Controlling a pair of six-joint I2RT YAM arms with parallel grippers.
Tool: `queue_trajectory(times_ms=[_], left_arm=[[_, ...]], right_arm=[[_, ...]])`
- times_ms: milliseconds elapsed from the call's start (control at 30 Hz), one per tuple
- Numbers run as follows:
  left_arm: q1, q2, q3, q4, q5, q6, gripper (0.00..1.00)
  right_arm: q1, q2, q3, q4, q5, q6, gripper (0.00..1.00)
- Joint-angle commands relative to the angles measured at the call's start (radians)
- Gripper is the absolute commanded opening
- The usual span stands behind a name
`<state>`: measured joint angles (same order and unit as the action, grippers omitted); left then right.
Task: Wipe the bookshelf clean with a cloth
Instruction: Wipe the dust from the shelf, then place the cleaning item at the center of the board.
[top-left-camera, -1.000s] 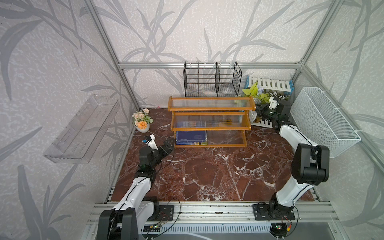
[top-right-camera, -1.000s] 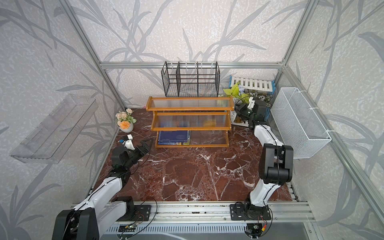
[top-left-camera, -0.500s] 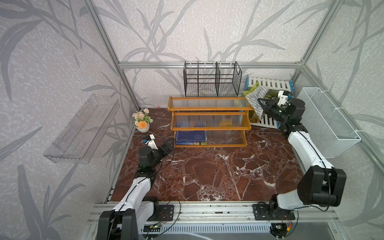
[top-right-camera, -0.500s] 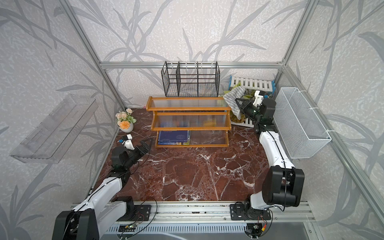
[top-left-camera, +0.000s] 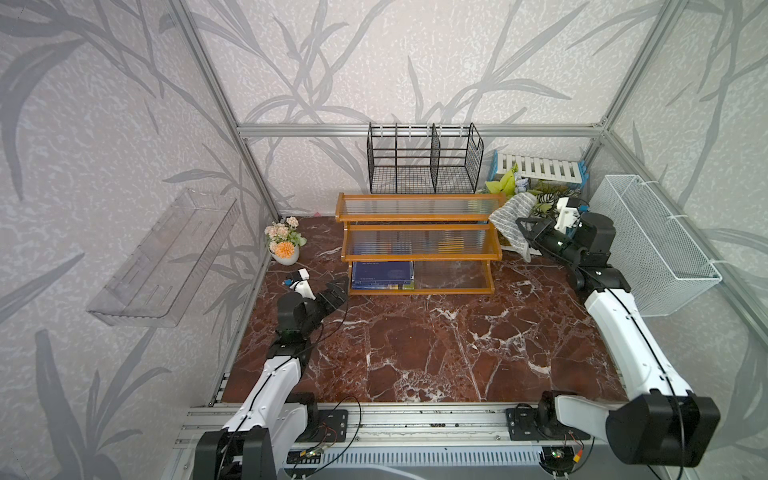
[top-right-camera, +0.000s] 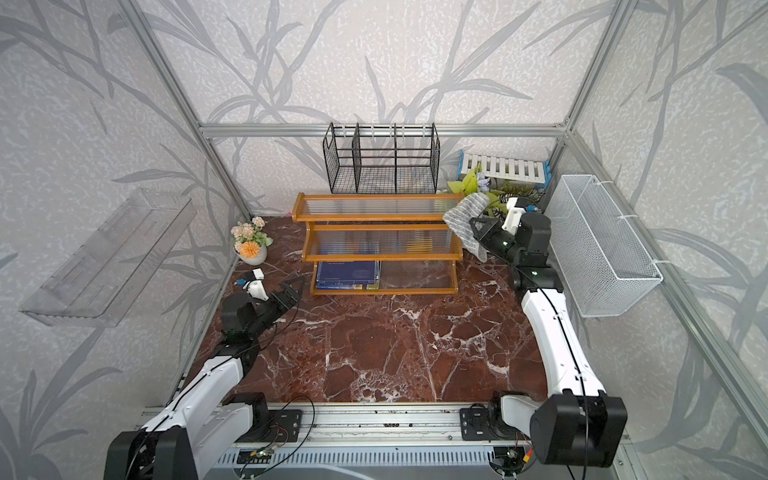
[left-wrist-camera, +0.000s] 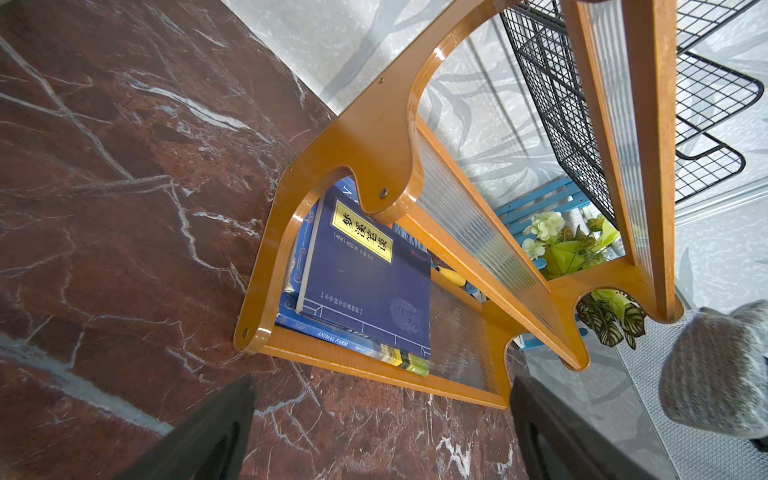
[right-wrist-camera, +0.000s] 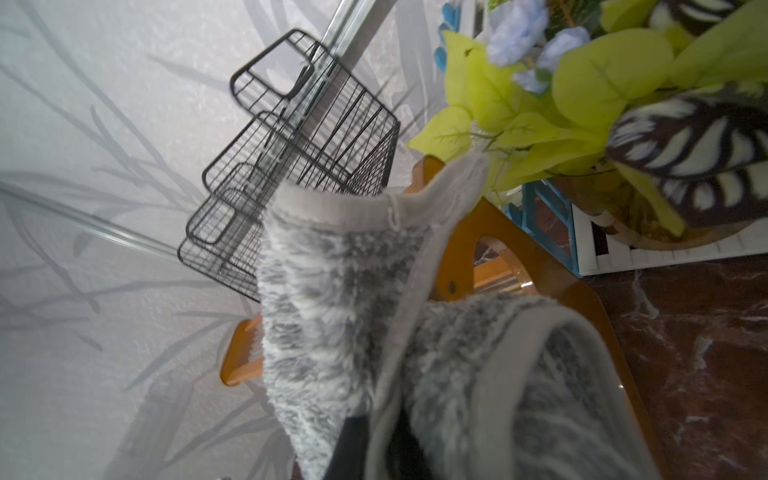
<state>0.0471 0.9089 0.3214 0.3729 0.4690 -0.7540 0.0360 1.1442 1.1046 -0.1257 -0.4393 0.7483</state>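
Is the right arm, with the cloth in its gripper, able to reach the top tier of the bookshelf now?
Probably yes. The right gripper, shut on the cloth, is beside the right end of the bookshelf; nothing stands between them.

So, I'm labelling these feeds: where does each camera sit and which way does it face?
Both top views: high above the front rail, looking down and back at the bookshelf; left arm and right arm show.
Left wrist: low over the marble, facing the bookshelf's end and the books on its bottom tier; open left gripper shows.
Right wrist: raised at the opposite end, facing the black wire rack; right gripper, shut on the cloth, barely shows.
Shared: both wrist views catch cloth and rack.
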Motion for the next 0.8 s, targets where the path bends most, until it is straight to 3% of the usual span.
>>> queue_trajectory(times_ms=[0,200,333,633,700,767], left_arm=[[-0.025,-0.062,0.06,-0.115,-0.03,0.065,1.0],[-0.085,-0.173,0.083,-0.233,-0.109,0.08,0.99],[-0.14,-0.208,0.099,-0.286,-0.158,0.087,0.99],[-0.232,-0.267,0.038,-0.316,-0.223,0.057,0.95],[-0.251,-0.266,0.021,-0.305,-0.226,0.047,0.94],[-0.268,-0.259,0.007,-0.291,-0.228,0.037,0.93]], right_arm=[[0.136,-0.086,-0.032,-0.151,0.218,-0.203,0.0],[0.454,-0.077,-0.114,-0.137,0.401,-0.239,0.0],[0.621,0.044,-0.153,-0.028,0.434,-0.207,0.0],[0.798,0.394,-0.124,0.123,0.431,-0.13,0.0],[0.806,0.465,-0.109,0.13,0.386,-0.105,0.05],[0.807,0.507,-0.103,0.137,0.336,-0.087,0.22]])
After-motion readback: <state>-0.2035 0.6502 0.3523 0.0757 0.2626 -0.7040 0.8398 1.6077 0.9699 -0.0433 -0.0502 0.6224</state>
